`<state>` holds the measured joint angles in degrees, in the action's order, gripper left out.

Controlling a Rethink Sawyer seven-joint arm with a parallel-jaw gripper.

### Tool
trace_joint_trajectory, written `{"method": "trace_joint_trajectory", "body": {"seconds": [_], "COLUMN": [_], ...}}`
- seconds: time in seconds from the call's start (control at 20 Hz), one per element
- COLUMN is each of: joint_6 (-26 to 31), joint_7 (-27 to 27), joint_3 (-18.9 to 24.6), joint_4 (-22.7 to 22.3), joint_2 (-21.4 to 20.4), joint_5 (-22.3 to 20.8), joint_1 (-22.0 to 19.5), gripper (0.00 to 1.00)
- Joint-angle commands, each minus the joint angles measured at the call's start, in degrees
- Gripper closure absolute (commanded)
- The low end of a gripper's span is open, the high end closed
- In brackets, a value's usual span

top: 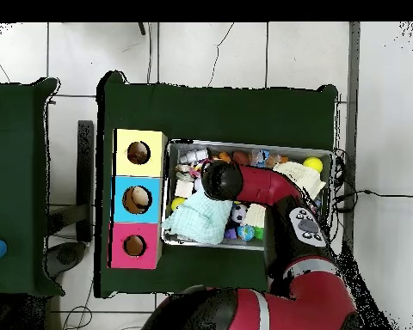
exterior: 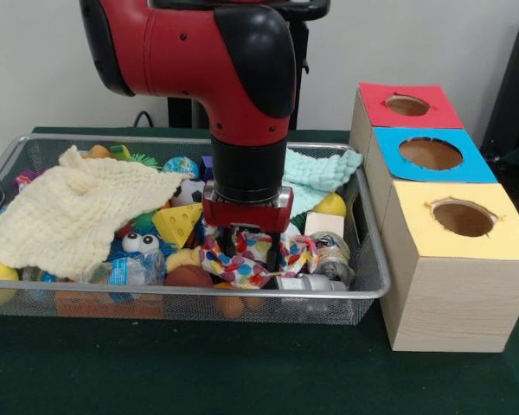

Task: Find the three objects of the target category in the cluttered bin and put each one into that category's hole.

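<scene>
A wire bin (exterior: pixel 363 285) sits beside 3 boxes (exterior: pixel 454 259).

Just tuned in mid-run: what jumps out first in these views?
The red and black arm fills the middle of the front view, its gripper down in the wire bin on a multicoloured patterned cloth. To the right in that view stand three wooden boxes with holes, topped red, blue and yellow.

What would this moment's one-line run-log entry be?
gripper: down in wire bin | on: multicoloured cloth | grasp: unclear | holes: red, blue, yellow boxes, nothing visible inside
</scene>
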<state>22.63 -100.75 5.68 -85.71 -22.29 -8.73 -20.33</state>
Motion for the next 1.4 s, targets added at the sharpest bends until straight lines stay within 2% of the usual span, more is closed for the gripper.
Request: {"method": "trace_joint_trajectory", "body": {"seconds": [0.05, 0.2, 0.25, 0.55, 0.75, 0.9, 1.0, 1.25, 1.4], "joint_6": [-4.2, -2.4, -1.5, 2.6, 3.0, 8.0, 14.1, 23.9, 23.9], "joint_7": [-1.4, -2.0, -2.2, -5.3, -7.7, -10.3, -12.0, -13.2, -13.8], "joint_3": [4.0, 2.4, 2.0, 0.3, -1.3, -2.9, -4.6, -7.4, -8.1], "joint_4": [1.9, 2.9, 3.2, 2.0, -0.8, -4.6, -6.4, -6.3, -6.9], "joint_2": [4.4, 4.1, 4.1, 2.0, -0.6, -6.7, -11.9, -16.9, -17.4], "joint_5": [-3.5, -3.7, -3.6, -1.3, -0.4, 1.9, 3.8, 6.5, 7.5], "joint_1": [0.4, 1.9, 2.3, 4.3, 6.1, 8.7, 11.1, 14.4, 15.4], "gripper": [0.0, 0.0, 1.0, 1.0, 1.0, 1.0, 1.0, 1.0, 1.0]}}
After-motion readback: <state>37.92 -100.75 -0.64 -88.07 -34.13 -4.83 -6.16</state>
